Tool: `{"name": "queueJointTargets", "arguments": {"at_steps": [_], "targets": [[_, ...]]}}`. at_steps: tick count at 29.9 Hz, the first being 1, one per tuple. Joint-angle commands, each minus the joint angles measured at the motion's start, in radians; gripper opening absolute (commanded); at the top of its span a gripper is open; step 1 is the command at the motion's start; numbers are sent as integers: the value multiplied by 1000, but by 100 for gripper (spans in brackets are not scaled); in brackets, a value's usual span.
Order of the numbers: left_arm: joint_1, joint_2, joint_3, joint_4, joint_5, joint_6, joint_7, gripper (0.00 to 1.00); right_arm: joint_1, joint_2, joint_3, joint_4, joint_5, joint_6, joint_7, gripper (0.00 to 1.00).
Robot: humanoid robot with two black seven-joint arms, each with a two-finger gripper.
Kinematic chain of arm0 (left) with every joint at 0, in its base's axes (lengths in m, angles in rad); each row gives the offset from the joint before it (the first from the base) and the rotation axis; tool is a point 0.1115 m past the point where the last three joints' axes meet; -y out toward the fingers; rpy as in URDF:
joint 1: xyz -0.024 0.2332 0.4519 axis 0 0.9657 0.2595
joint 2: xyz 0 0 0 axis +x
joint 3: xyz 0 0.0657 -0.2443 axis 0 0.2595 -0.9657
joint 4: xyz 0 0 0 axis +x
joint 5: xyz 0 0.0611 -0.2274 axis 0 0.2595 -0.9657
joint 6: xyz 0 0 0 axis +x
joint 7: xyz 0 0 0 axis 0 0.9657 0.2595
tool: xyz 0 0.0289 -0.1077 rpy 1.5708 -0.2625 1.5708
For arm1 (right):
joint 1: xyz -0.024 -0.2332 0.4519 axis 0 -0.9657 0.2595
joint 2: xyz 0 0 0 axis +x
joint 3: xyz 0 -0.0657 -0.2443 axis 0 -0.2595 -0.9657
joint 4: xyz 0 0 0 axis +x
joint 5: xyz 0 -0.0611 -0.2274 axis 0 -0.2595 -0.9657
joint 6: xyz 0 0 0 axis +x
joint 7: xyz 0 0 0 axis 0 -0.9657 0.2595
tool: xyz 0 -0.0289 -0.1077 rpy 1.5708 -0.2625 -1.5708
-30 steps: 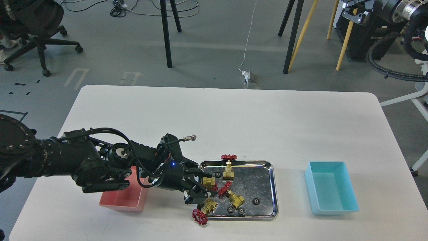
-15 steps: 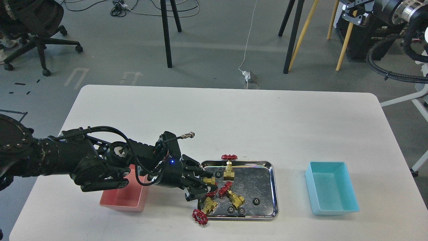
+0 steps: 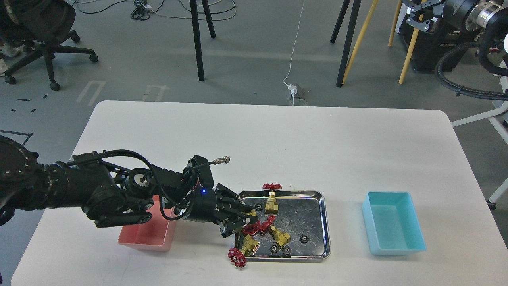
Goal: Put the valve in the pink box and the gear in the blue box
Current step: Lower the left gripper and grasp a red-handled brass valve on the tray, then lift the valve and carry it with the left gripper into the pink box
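White tabletop point(image 3: 278, 135) fills the view, with grey floor, chair legs and cables behind it. On it a steel tray point(image 3: 323, 222) sits between the pink box point(image 3: 149, 240) on the left and the blue box point(image 3: 393, 222) on the right, both empty as far as I can see. My left gripper point(image 3: 241, 220) reaches over the tray's left edge, its fingers pinching the valve point(image 3: 251, 226), whose brass body shows between them and whose red handwheel juts out toward a neighbouring valve point(image 3: 278, 234). Another valve point(image 3: 243, 251) hangs over the tray's front-left rim and a fourth point(image 3: 272, 198) lies at the back. The gear point(image 3: 304, 238) lies untouched on the tray, with others like it nearby. My right arm is at the top right, away from the table.

The lift should go straight up first, since the held handwheel sits touching or almost touching its neighbour's; dragging sideways could snag it. Then swing left and release low over the pink bin.

Compared with a second ago, the jaws have narrowed onto the valve and the wrist has drawn slightly back toward the pink box
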Motion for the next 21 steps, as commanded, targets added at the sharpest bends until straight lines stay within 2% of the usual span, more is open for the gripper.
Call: {"name": "queueJointTargets", "arguments": {"at_steps": [1, 7, 10, 14, 21], "targets": [[-24, 18, -7, -3, -4, 10, 0, 21, 0, 0, 2, 0, 0, 0, 0, 100], [-68, 73, -36, -21, -4, 12, 0, 21, 0, 0, 3, 0, 0, 0, 0, 100], [-114, 140, -56, -107, -9, 6, 0, 20, 0, 0, 6, 0, 0, 0, 0, 100], [-165, 300, -72, -240, -9, -4, 0, 20, 2, 2, 9, 0, 0, 0, 0, 100], [-166, 570, -63, -380, 94, -10, 0, 19, 2, 2, 9, 0, 0, 0, 5, 100]]}}
